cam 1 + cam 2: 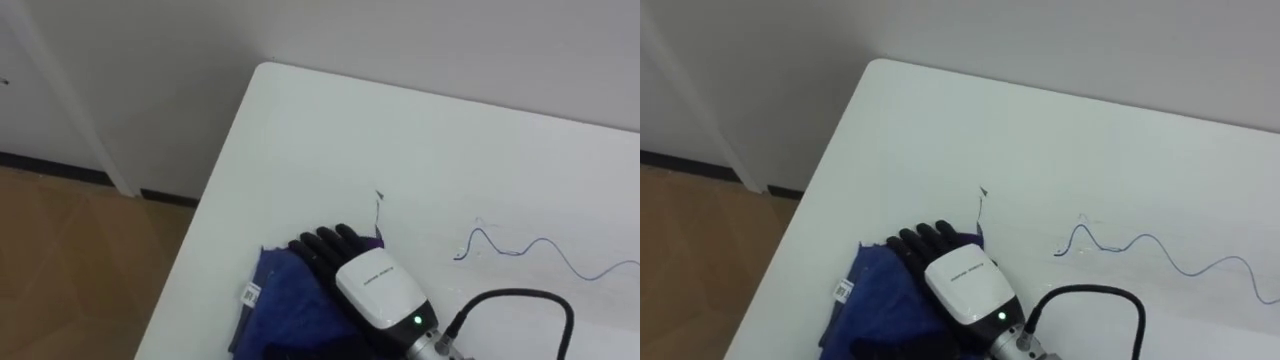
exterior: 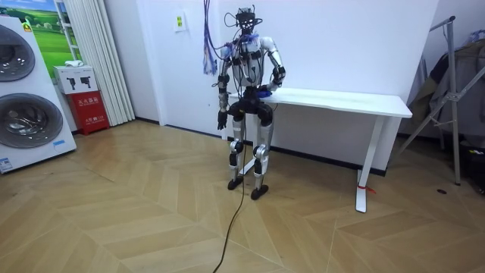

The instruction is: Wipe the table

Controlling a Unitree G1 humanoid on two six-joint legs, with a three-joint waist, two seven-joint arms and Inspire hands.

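Table [image 1: 330,140], blue cloth [image 1: 285,300] partly cut off, right robot hand [image 1: 365,275] spread flat atop

Cloth tag [image 1: 250,294]: small white tag at the left edge of the blue cloth [image 1: 285,305], with dark bar-like marks too small to read.
Hand cover: one faint grey line of print on the white back of the right hand [image 1: 383,283], not legible.
Table mark: blue pen squiggle [image 1: 540,250] on the white table [image 1: 300,130], a wavy line with no letters.
Red cabinet [image 2: 91,112]: white characters on its front, too small to read.
White box [image 2: 76,79]: stands on the cabinet and bears dark pictograms, no legible words.
Wall notice [image 2: 180,21]: small yellowish sheet on the white wall, unreadable.
Legible text: none.
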